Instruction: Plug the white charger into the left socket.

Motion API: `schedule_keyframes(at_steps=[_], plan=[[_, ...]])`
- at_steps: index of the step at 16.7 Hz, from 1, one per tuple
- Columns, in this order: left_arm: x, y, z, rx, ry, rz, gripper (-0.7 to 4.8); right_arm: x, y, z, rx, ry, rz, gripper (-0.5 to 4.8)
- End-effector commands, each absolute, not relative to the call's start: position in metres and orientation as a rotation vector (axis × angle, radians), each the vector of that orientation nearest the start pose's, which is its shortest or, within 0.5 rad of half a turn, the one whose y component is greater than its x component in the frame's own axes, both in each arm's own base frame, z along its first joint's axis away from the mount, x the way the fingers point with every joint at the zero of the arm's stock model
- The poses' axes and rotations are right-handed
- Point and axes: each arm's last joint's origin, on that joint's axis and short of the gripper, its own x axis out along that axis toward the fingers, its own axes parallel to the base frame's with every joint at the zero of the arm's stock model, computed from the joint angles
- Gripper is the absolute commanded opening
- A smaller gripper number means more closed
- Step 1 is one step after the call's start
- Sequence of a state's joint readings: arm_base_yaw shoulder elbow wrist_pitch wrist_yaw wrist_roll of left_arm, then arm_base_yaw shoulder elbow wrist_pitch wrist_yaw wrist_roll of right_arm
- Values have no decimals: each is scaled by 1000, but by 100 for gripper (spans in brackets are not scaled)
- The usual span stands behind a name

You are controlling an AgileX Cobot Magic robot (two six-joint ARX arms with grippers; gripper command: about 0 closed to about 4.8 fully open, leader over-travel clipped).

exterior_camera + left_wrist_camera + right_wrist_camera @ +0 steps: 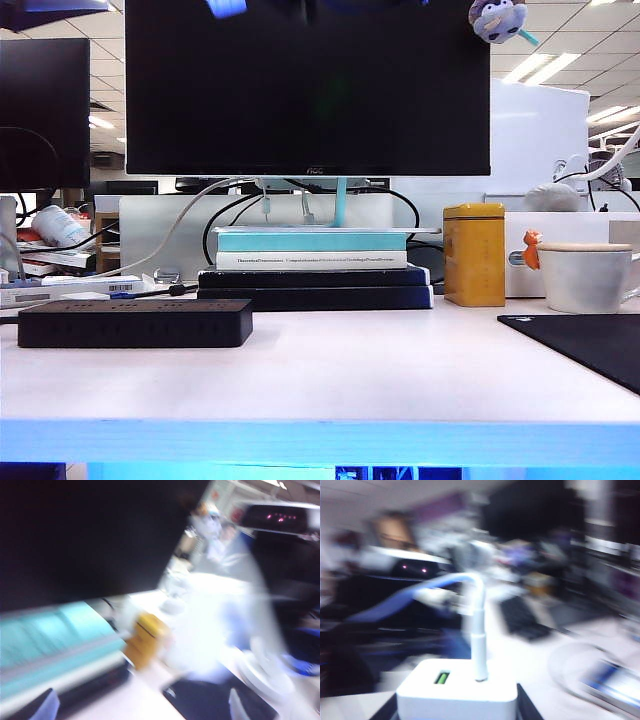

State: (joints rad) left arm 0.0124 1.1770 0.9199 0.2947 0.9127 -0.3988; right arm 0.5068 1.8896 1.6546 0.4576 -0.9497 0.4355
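Here, white charger [456,692], boxy, cabled, right tool [456,715], left tool [140,710]

1 power strip [135,323], 1 charger [456,689], 1 mug [585,277], 1 tin [474,254].

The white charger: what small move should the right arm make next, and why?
Probably carry it toward the black power strip. The right wrist view shows the white charger between the right gripper's fingers, apparently held, while the exterior view shows the strip's top free and no arm near it. The left gripper is open, holding nothing.
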Motion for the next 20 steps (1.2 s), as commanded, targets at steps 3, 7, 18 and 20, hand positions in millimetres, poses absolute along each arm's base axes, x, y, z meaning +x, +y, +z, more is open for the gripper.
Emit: schedule_keyframes(at_steps=[3,7,18,20], plan=[[256,-19,349,-325,117,-878,479,378,238,348,202,191,1379,202],[256,-19,349,-307,109,-877,479,381,245,332,36,99,1481,202],[260,-16,320,-96,242,-674,479,421,267,231,37,164,1525,202],[267,-15,309,-82,297,-656,479,425,268,211,57,215,1569,202]])
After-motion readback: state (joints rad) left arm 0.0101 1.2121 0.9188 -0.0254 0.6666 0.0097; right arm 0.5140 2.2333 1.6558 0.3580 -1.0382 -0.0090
